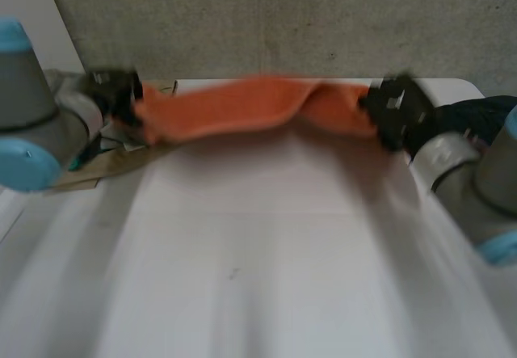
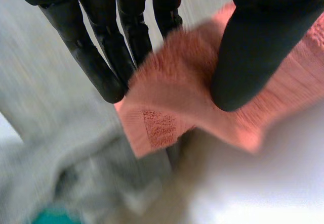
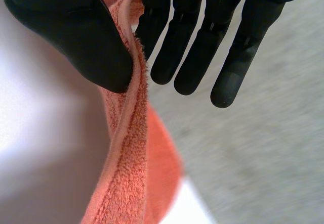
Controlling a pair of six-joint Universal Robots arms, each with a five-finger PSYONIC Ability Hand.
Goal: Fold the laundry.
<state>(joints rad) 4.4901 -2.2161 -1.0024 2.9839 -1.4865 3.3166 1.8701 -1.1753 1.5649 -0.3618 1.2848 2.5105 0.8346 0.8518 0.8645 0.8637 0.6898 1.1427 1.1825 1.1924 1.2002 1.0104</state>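
Observation:
An orange towel (image 1: 250, 107) hangs stretched and slightly twisted above the far part of the white table (image 1: 258, 253), held between both hands. My left hand (image 1: 117, 91) has the towel's left end. In the left wrist view its thumb (image 2: 253, 57) presses a hemmed corner of the towel (image 2: 177, 97) against the straight fingers (image 2: 126, 27) behind it. My right hand (image 1: 400, 107) grips the right end. There the thumb (image 3: 76, 32) pinches the towel's folded edge (image 3: 126, 173) against the nearest finger (image 3: 157, 11), while the other fingers stay straight beside it.
A dark blue cloth (image 1: 477, 115) lies at the table's far right, behind my right arm. Brown paper (image 1: 105, 164) sits at the far left edge. Grey cloth (image 2: 76, 173) and something teal (image 2: 50, 216) lie below my left hand. A concrete wall stands behind the table.

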